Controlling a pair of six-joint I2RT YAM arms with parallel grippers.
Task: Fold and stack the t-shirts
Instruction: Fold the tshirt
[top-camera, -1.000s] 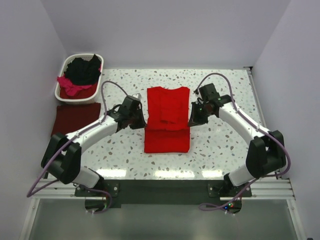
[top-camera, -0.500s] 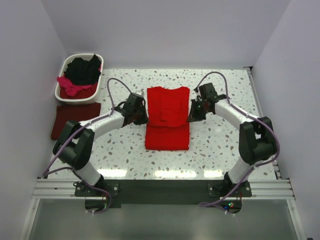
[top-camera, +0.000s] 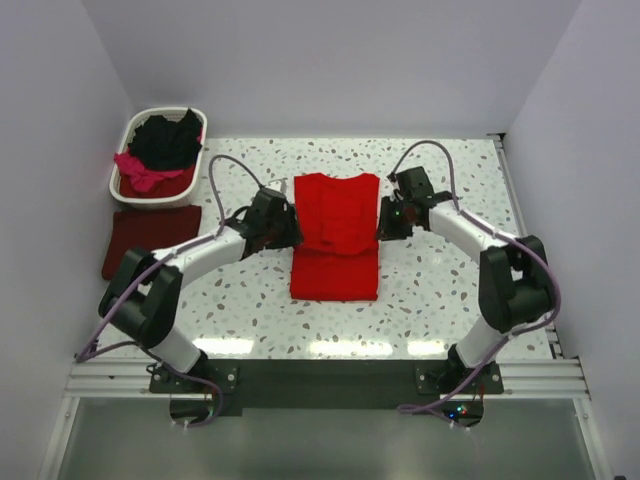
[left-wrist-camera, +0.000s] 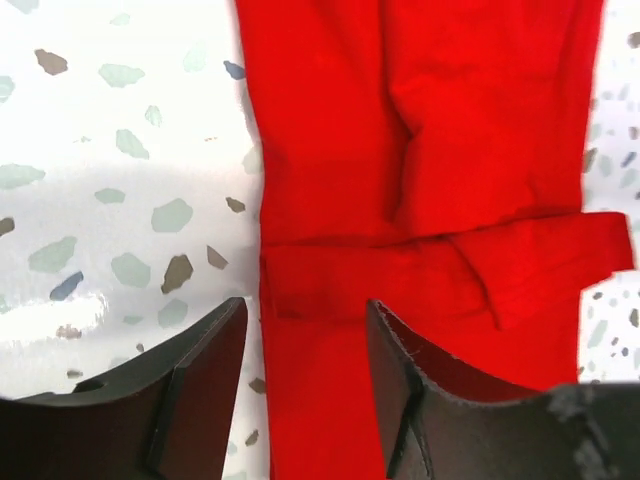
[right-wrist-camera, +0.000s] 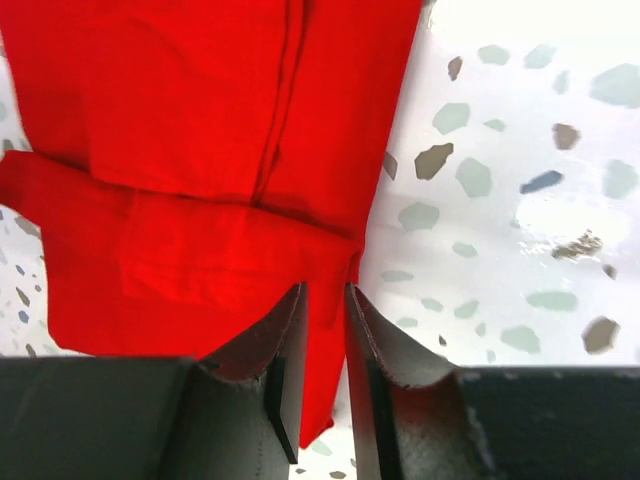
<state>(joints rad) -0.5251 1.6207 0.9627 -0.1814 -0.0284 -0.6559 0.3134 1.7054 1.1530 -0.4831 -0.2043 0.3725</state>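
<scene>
Both sets of jaws have parted since 1 second ago. The left gripper (left-wrist-camera: 305, 310) stands wide astride the left edge of the red t-shirt (top-camera: 335, 245), which lies flat at mid-table. The right gripper (right-wrist-camera: 325, 290) is only narrowly apart at the shirt's right edge.

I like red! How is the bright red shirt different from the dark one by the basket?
The bright red shirt lies in the middle; the dark maroon shirt lies far off to the left. The red one looks longer than the maroon one. Both lie flat, folded.
</scene>
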